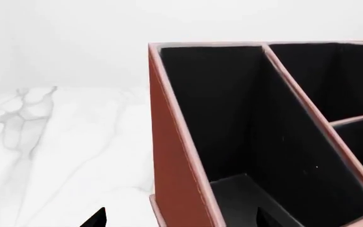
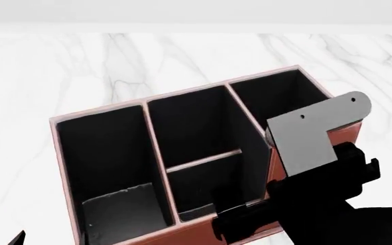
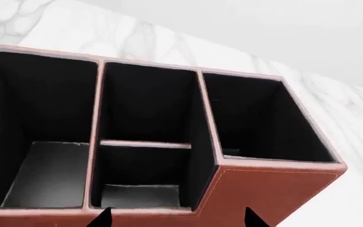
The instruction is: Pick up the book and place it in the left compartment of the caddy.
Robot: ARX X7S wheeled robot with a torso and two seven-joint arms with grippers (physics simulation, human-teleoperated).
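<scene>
Oddly, the book is nowhere I can make out; the left compartment (image 2: 104, 153) of the caddy (image 2: 305, 148) shows only a grey floor. The caddy stands on the marble desk (image 2: 39, 76). The right arm (image 2: 318, 189) hangs over its near right corner, jaws spread in its wrist view; the left jaws likewise, tips apart.

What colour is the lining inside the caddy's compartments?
Black, against the caddy's reddish-brown outer walls and pale rim edges; the right wrist view shows it best.

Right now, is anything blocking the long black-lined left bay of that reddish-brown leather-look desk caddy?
Nothing visible does: the left compartment of the caddy is open from above. The right gripper hangs by the right bay.
</scene>
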